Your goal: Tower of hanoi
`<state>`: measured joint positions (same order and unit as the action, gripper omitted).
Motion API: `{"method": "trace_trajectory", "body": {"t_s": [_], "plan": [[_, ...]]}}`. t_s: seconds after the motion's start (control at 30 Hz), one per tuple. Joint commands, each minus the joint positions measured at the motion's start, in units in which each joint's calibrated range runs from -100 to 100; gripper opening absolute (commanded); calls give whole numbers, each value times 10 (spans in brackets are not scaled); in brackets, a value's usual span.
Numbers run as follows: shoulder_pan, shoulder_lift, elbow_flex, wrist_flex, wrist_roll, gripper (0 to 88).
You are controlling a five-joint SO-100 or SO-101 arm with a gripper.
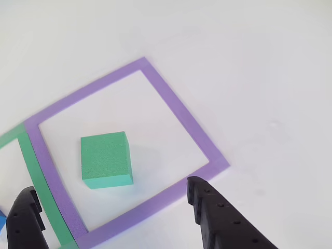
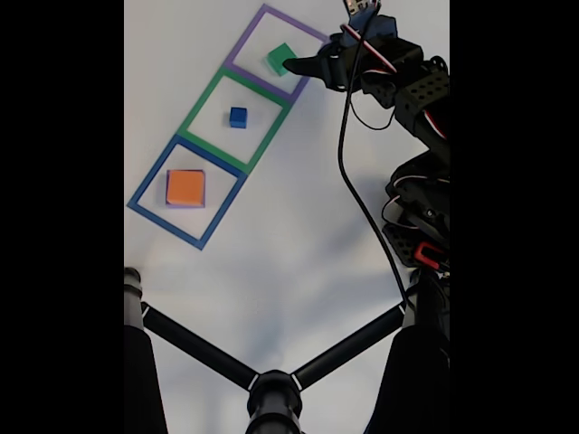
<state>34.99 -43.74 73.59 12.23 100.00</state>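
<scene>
A green foam block [image 1: 105, 159] lies flat inside the purple tape square [image 1: 176, 109] on the white table. My gripper [image 1: 110, 185] hovers just in front of it, open, with one black finger on each side and nothing between them. In the fixed view the green block [image 2: 280, 57] sits in the top square with the gripper [image 2: 291, 66] right beside it. A small blue block [image 2: 238, 117] rests in the green tape square. An orange block [image 2: 185, 187] lies in the blue tape square, with a thin purple edge [image 2: 185, 206] showing under it.
The three tape squares run in a diagonal row across the white table [image 2: 298, 226]. The arm and its cables [image 2: 407, 99] fill the right side. A black three-legged stand [image 2: 271, 389] reaches in at the bottom. A blue corner [image 1: 2, 220] shows at the left edge.
</scene>
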Motion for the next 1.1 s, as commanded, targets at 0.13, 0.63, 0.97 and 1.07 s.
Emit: {"method": "trace_trajectory", "body": {"t_s": [0.13,0.63,0.97,1.07], "plan": [[-12,91,52,-196,0,336],[-36,354,29,-476,0,324],[-44,467,-15,-561,0,321],[-49,490,-22,-576,0,319]]}}
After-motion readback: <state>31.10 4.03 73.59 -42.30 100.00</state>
